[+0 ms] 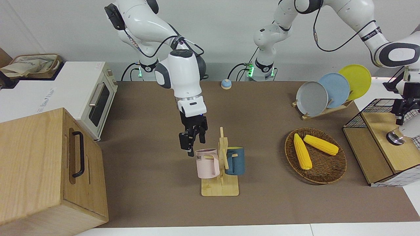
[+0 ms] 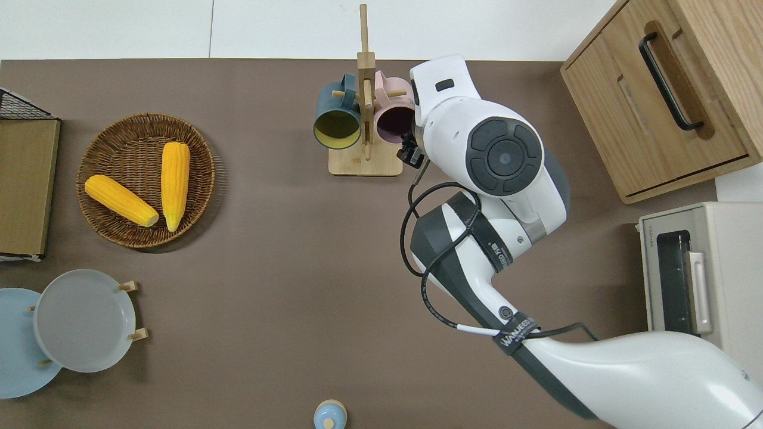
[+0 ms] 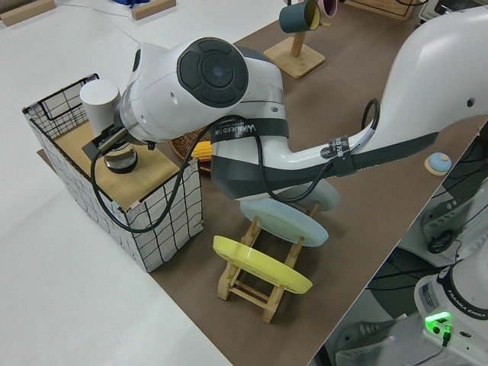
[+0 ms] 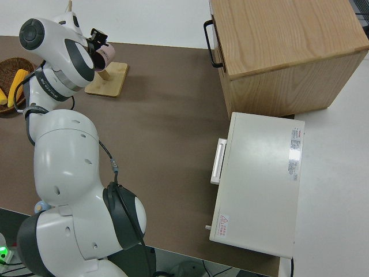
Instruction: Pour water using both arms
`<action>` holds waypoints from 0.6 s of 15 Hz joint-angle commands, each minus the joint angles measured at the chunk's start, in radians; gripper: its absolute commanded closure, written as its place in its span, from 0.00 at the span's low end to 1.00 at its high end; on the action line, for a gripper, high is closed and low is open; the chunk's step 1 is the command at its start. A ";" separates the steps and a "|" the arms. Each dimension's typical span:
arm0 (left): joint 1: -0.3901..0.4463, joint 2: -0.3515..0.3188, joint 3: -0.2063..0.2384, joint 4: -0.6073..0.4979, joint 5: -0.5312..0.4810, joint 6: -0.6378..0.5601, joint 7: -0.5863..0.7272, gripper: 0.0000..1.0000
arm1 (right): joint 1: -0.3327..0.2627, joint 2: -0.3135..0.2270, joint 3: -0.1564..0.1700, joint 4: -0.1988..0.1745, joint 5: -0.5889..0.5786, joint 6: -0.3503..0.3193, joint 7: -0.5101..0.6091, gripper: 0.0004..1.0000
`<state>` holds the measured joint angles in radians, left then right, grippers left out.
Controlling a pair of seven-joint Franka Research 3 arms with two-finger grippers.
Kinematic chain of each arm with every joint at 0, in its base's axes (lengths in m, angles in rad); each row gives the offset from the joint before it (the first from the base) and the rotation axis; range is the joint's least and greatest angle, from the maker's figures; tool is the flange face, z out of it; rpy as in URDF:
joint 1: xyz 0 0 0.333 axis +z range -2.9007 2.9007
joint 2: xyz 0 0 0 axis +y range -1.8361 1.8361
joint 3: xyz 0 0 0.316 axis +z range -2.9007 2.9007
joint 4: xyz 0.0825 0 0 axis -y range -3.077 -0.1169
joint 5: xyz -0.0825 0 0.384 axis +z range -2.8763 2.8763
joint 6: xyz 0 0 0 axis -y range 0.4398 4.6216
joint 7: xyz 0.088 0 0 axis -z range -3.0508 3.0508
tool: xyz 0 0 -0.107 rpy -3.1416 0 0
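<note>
Right gripper (image 1: 193,140): fingers parted, empty, at the pink mug (image 1: 207,163) on the mug rack (image 1: 220,187).
Left gripper (image 1: 405,113): over a glass vessel (image 1: 395,137), fingers' spread unclear.
Progress: early; no mug lifted, nothing poured.

Both arms are glossy white with rounded, jointed segments and dark grey joint caps. The right arm (image 1: 178,73) ends in a black two-finger gripper (image 1: 193,137) below a white wrist block. Black cables loop along each arm, held by black straps with white lettering. The left arm (image 1: 390,49) has the same build; green lights glow at both bases.
</note>
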<state>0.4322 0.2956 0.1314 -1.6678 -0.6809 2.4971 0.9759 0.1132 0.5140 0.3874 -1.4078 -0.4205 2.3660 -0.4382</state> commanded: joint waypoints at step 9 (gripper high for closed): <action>-0.001 0.039 -0.022 0.008 -0.054 0.069 0.052 0.00 | 0.023 0.032 -0.004 0.047 -0.087 -0.010 0.119 0.50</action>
<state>0.4317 0.3251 0.1099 -1.6677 -0.7079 2.5456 0.9999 0.1330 0.5254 0.3842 -1.3881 -0.4760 2.3643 -0.3547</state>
